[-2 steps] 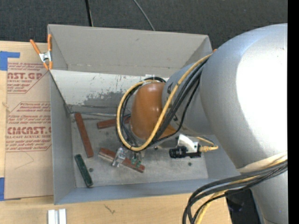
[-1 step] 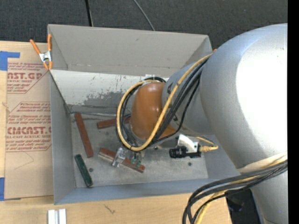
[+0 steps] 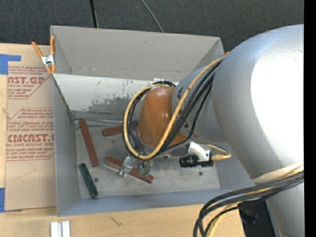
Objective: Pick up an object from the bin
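My gripper (image 3: 133, 168) is low over the bin's floor, near the front and left of the middle, under the orange wrist cover. It sits right on a flat reddish-brown stick (image 3: 112, 163) that lies slanted, its ends sticking out to the left and to the lower right of the gripper. The view does not tell whether the stick is gripped. A longer reddish-brown stick (image 3: 88, 143) lies to the left, running front to back. A short brown stick (image 3: 112, 130) lies behind the gripper near the back wall.
A dark green stick (image 3: 89, 180) lies in the front left corner along the left wall. The arm's large grey body, orange cover and yellow-black cables hide the right half of the bin. A small black-and-white fitting hangs right of the gripper.
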